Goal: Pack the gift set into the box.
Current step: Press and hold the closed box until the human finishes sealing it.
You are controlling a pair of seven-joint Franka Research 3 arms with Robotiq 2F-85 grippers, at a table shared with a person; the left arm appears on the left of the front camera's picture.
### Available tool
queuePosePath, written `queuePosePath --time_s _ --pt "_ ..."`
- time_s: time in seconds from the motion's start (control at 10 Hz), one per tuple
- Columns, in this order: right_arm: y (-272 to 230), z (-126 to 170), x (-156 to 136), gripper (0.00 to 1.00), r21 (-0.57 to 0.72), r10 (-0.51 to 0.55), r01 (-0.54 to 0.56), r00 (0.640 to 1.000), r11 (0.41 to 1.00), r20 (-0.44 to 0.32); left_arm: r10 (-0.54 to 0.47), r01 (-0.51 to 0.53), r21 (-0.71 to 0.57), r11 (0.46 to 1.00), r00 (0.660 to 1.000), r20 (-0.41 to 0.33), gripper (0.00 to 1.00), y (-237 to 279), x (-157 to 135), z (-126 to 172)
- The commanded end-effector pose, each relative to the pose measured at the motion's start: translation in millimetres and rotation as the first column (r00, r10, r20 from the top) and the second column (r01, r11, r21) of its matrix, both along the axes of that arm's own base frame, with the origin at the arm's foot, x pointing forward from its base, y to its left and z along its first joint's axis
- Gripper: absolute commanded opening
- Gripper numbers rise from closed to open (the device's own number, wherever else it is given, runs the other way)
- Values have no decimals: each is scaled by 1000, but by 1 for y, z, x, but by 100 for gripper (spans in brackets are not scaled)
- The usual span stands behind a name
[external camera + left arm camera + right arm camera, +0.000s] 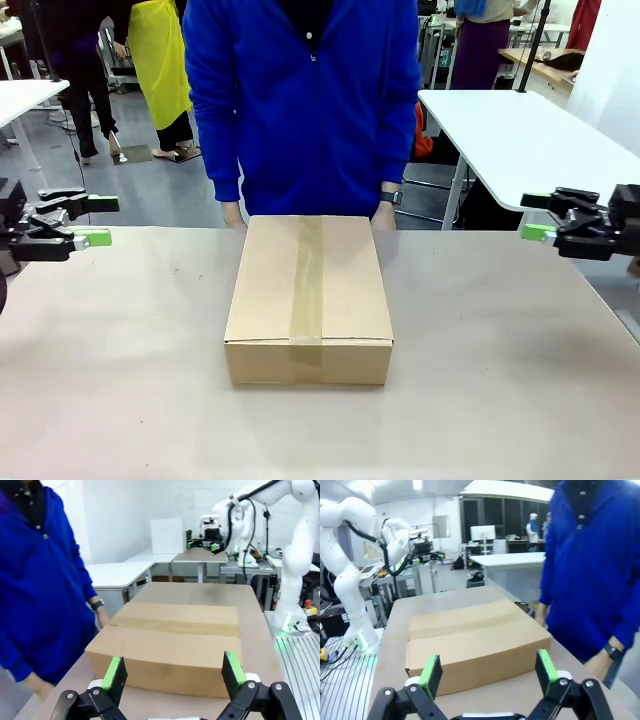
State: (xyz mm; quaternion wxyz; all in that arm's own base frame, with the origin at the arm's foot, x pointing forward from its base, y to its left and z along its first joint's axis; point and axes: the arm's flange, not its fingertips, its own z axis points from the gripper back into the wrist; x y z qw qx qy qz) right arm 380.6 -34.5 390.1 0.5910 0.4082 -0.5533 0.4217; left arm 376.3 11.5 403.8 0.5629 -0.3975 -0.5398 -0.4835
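The box (310, 298) is a brown cardboard carton in the middle of the table, flaps closed with a strip of tape along the top. In the wrist views the box (175, 645) (472, 642) lies ahead of each gripper, apart from the fingers. The gift set is out of view. My left gripper (88, 220) hangs open at the table's left edge, holding nothing. My right gripper (545, 216) hangs open at the right edge, also holding nothing. The person in a blue top stands at the far side, both hands (384, 214) just behind the box.
The brown table (500, 350) has free room on both sides of the box and in front of it. A white table (520, 130) stands behind at the right, another at the far left. People stand farther back.
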Motion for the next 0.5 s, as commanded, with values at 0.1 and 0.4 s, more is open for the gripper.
queuePosePath --time_s 0.1,0.4 --pt "12 8 -3 100 -31 35 -35 999 999 -13 -27 27 4 1000 1000 9 100 -7 -3 9" --pt "12 8 -3 100 -31 35 -35 999 999 -13 -27 27 4 1000 1000 9 100 -7 -3 9"
